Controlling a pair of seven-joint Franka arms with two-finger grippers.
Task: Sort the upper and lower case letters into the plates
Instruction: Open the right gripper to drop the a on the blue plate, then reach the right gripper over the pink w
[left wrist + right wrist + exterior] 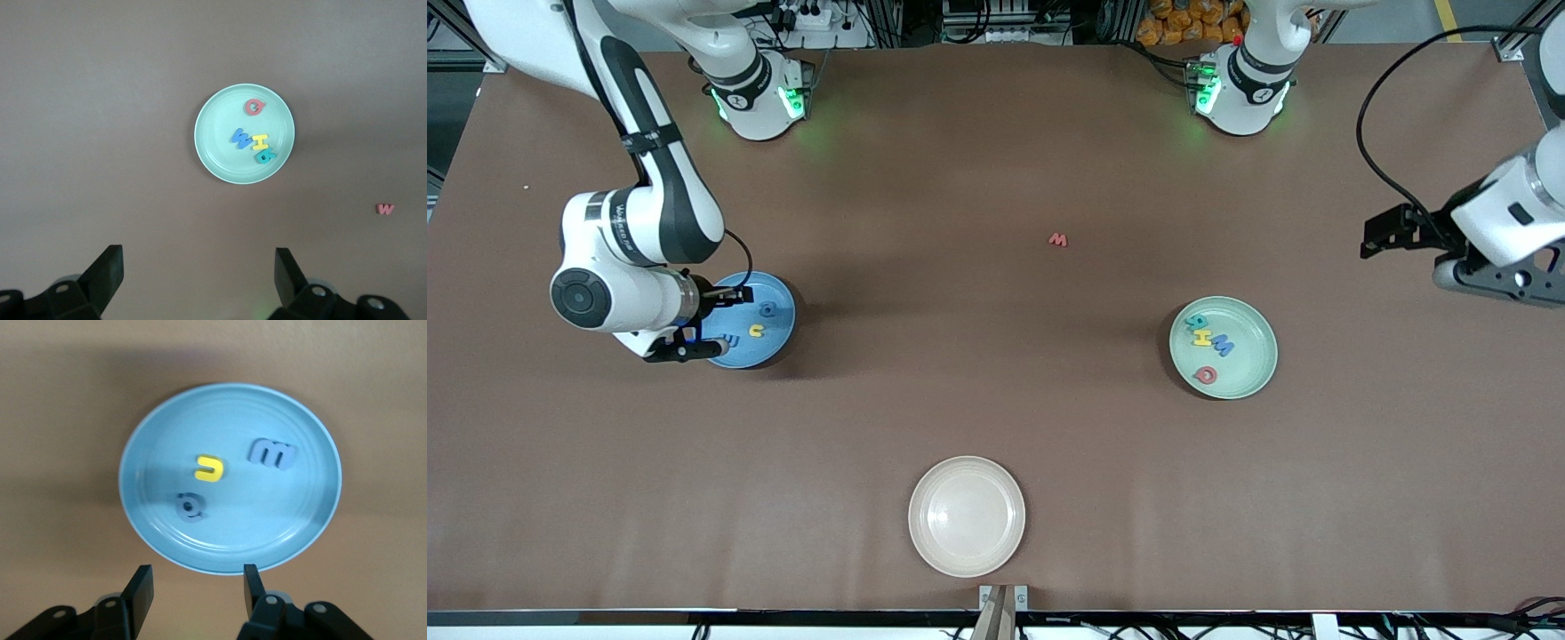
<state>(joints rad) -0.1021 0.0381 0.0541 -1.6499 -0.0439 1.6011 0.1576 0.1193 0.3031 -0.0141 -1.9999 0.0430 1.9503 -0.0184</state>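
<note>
Holding 3 letters, blue plate [778,342]; 4 in mint plate [1249,364].

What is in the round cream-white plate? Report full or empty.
Empty: the round cream-white plate shows only bare surface; no letter pieces lie in it.

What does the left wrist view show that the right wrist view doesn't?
Only the left wrist view shows the mint green plate holding four letters, a red one, blue, yellow and teal, plus the loose red w on the table. Only the right wrist view shows the blue plate with a yellow u and two blue letters. Both show brown tabletop and their own open gripper, left gripper and right gripper.
</note>
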